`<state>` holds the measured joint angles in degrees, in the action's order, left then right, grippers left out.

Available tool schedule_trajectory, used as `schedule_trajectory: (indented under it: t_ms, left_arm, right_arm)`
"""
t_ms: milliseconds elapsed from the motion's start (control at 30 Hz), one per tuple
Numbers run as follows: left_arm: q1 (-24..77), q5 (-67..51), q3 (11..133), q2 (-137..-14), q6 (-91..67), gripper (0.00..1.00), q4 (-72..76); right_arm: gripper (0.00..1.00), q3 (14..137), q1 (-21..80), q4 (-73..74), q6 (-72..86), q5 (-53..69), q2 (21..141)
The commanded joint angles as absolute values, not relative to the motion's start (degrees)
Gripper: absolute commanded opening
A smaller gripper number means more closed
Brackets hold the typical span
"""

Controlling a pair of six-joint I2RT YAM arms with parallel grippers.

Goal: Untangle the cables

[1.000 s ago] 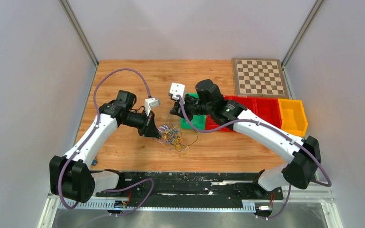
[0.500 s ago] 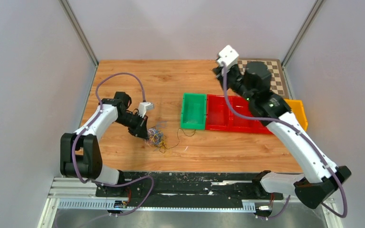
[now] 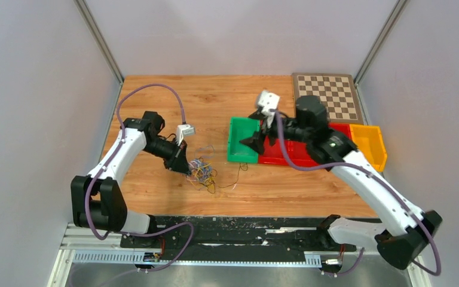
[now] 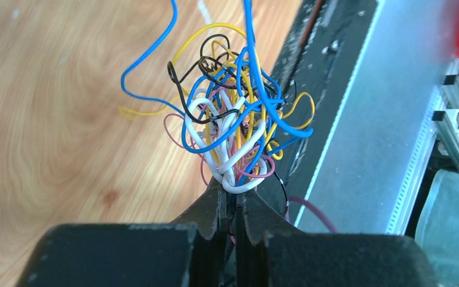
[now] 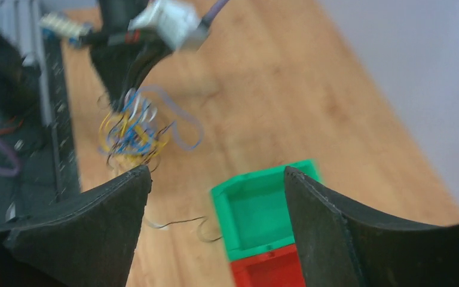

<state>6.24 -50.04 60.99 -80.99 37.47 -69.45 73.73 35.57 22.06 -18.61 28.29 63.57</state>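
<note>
2 arms reach over the wooden surface (image 3: pixel 215 95), and only 1 of them has hold of anything. The left end effector (image 3: pixel 185 169) is clenched on the cables (image 3: pixel 202 173). In the left wrist view its 2 fingertips (image 4: pixel 232 191) are pressed almost together on white and pink loops at the base of the snarl (image 4: pixel 233 119). Blue, yellow, white, pink and black strands bunch up directly beyond the tips. 1 blue strand and 1 yellow strand arc out to the side over the wood.

From above, the snarl sits just off the tip of this end effector, on the side toward the right arm. Whether it rests on the wood or hangs just clear cannot be told. 1 thin dark strand (image 3: pixel 236 176) trails out of it along the wood toward the green bin (image 3: pixel 243 140).

The right end effector (image 3: pixel 253 130) is released, its 2 fingers spread wide with nothing between them. It hangs over the green bin, well apart from the snarl. Its own wrist view is blurred. Between the spread fingers (image 5: pixel 77 233) it shows the green bin (image 5: pixel 257 209) below and the snarl (image 5: pixel 128 134) farther off, under the left end effector.

Beyond the green bin, away from the left end effector, come red bins (image 3: pixel 299 152) and 1 yellow bin (image 3: pixel 367 146), all touching in a row. A chessboard (image 3: pixel 327 95) lies behind them.
</note>
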Motion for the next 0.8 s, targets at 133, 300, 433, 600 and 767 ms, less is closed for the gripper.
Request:
schedule_trajectory:
  t_ms: [133,300,433,600,767]
  left_arm:
    - [12.2,-63.8,66.2,-77.6,33.6,0.07,-71.5]
    - [14.0,-64.5,66.6,-75.3,30.1,0.09,-69.5]
    - [14.8,-65.7,65.8,-74.2,27.2,0.10,-67.3]
    - [15.0,-66.2,66.8,-73.8,26.0,0.11,-66.6]
    - [14.9,-63.7,68.8,-74.0,24.9,0.14,-66.0]
  right_arm:
    - [0.86,66.3,44.7,12.4,-24.0,32.5,72.9]
    - [0.82,64.9,47.3,4.2,-25.9,27.8,77.0]
    - [0.78,65.0,49.0,0.6,-28.5,27.8,79.9]
    - [0.63,64.4,50.1,-2.3,-31.2,28.0,83.5]
    - [0.00,65.6,50.3,-2.5,-27.8,27.0,82.1]
